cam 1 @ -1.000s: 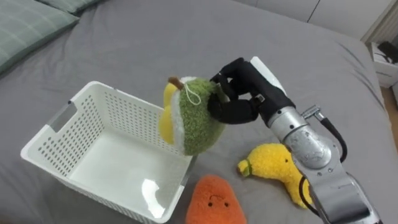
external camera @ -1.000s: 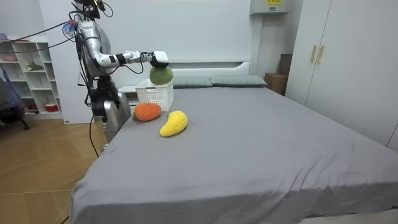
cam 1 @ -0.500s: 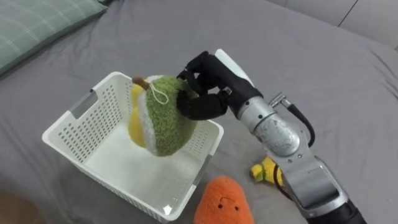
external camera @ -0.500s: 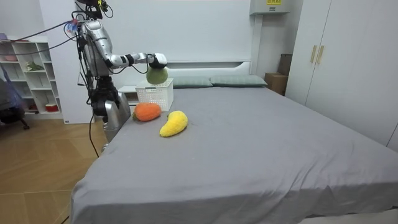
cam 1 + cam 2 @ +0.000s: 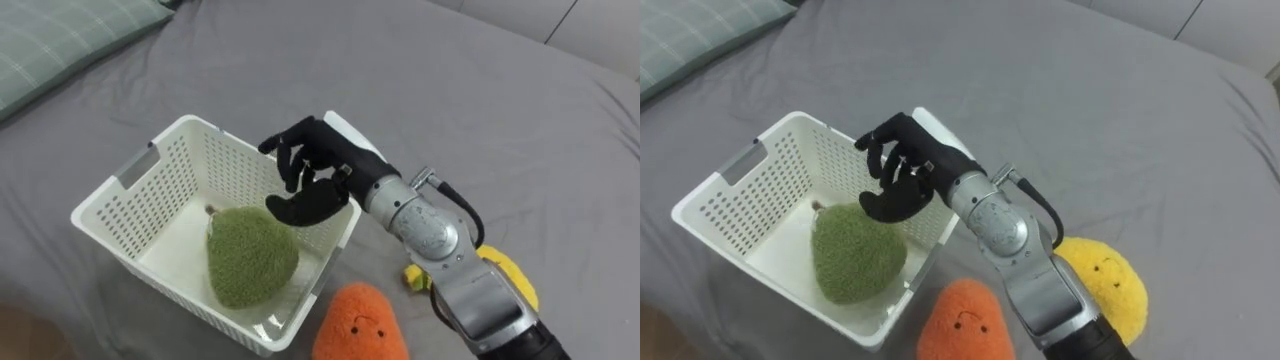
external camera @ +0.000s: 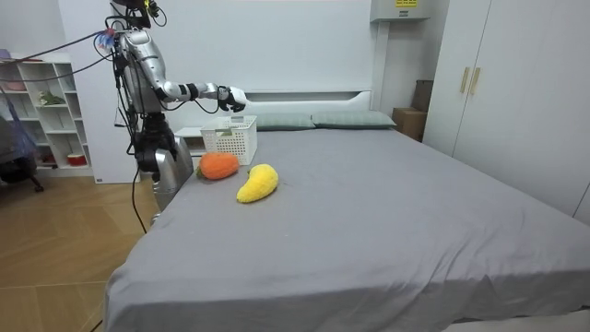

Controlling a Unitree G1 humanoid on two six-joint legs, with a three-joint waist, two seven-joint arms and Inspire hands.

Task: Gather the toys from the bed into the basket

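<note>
Release since half a second ago: green toy (image 5: 250, 265) gone from right hand (image 5: 312, 175), now lying inside basket (image 5: 120, 205), on its floor toward the right wall. Hand empty, fingers spread and loosely bent, thumb apart, hanging above the basket's right rim rather than gripping as before. Basket itself unmoved on bed (image 5: 480, 110); view unshifted. Orange toy (image 5: 358, 322) on the bed just beside the basket's near right corner, outside it. Yellow toy (image 5: 1102, 280) to the right of the orange one, partly hidden behind the forearm. Hand and wrist covering a stretch of the basket's right rim. Pillow (image 5: 60, 45) at upper left, well apart from the basket. In the room view: standing at the bed's corner on the room view's left, right arm held out level over the basket; shelf (image 6: 46, 120) behind.
</note>
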